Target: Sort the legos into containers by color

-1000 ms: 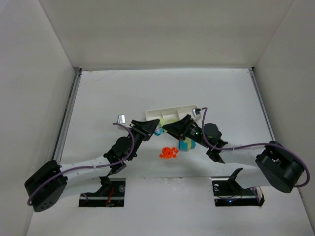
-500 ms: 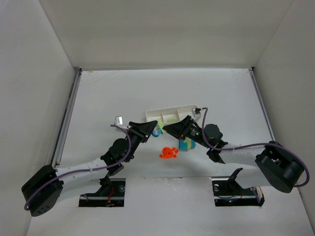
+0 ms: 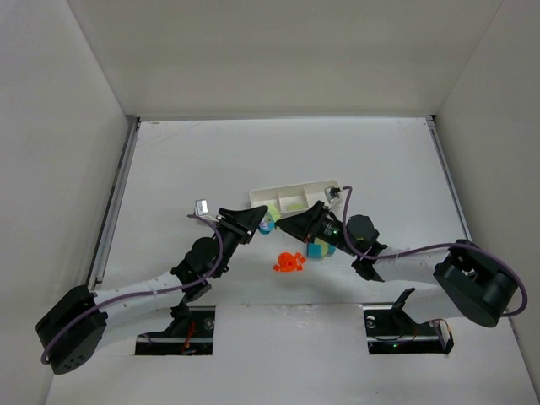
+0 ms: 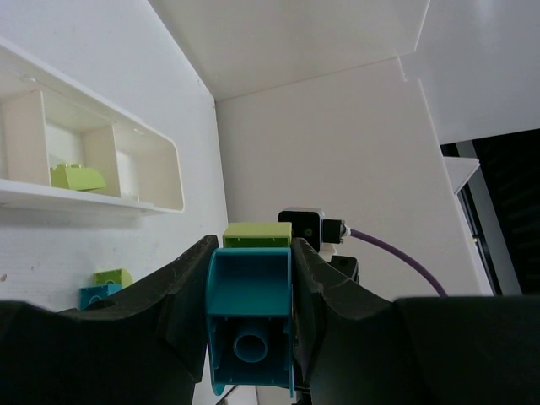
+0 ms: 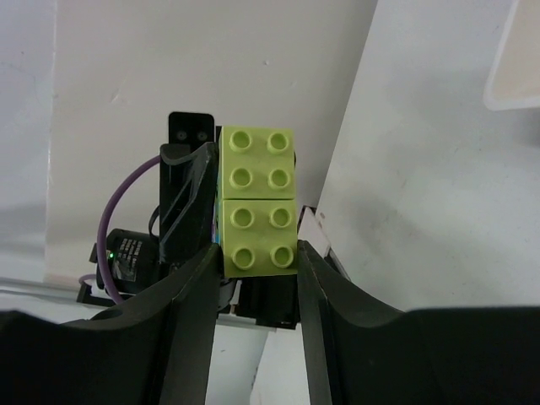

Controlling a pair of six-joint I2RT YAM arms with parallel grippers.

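as both arms [image 3: 143,289] [image 3: 413,261] angle inward, left fingers [image 4: 169,304] clamp the teal brick [image 4: 250,291], right fingers [image 5: 190,287] the green brick [image 5: 258,198].

Glossy plastic bricks, matt black fingers, white surfaces

The teal brick [image 4: 250,316] and the yellow-green bricks [image 5: 257,201] are smooth moulded plastic with a soft gloss, their studs catching the light. The orange-red brick [image 3: 289,262] looks like the same bright plastic. The tray [image 4: 160,173] is white plastic, smooth, with a slight sheen. The left fingers [image 4: 181,295] and right fingers [image 5: 190,287] are dull, matt black plastic. The tabletop [image 3: 211,160] is white and matt. A purple cable [image 4: 396,246] has a smooth sheath.
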